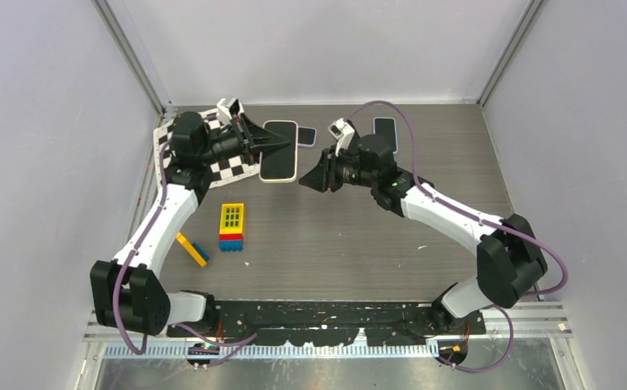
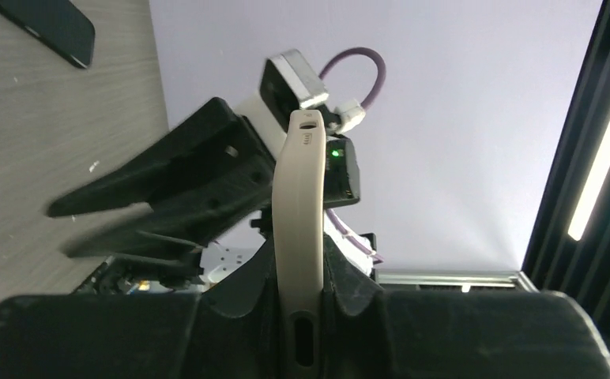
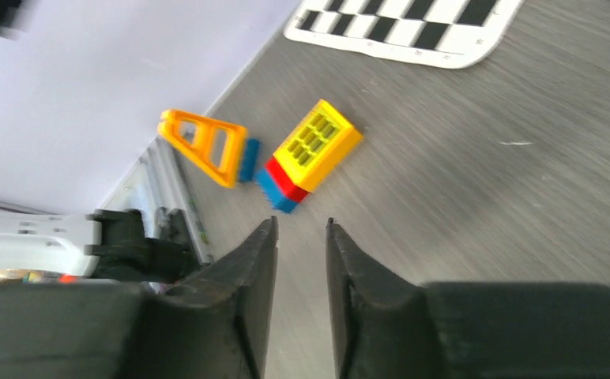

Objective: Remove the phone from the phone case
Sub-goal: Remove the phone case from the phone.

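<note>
The phone case (image 2: 300, 197) is clamped by the left end effector (image 2: 301, 272); the phone (image 1: 278, 161) should be pushed out squarely by the narrow-gapped, empty right end effector (image 3: 301, 226) beside the case.

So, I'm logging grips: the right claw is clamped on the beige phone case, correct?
Not the right one: the left claw is clamped on the beige phone case, as the left wrist view shows. The right claw has nothing between its fingers.
</note>
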Motion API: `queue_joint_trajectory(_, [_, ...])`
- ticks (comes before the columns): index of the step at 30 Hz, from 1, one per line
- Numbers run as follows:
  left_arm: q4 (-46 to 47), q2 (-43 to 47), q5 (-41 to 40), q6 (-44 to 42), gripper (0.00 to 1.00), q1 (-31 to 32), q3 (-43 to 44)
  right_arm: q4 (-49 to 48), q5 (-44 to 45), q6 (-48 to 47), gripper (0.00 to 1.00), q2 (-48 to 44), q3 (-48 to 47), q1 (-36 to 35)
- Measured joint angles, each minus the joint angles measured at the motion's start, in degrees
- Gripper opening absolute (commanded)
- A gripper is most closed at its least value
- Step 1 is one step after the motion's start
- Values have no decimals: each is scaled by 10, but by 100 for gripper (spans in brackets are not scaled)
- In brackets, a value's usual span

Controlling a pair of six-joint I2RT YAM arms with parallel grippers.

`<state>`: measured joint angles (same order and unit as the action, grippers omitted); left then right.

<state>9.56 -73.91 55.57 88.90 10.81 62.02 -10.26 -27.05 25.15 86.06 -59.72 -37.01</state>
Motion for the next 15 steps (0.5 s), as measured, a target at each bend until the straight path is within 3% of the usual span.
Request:
queue_joint_trajectory(2, [5,0,4,-23,0,-11,0,-8,-28,18,63,-18,0,7])
queue_joint_trajectory(4, [4,3,8,-54,0,-19,1,-26,-63,42,66,-39,0,14])
queue_joint_trajectory(15, [21,40,27,-175,0,-22,9,-156,-209,223,68,-55,-41,23])
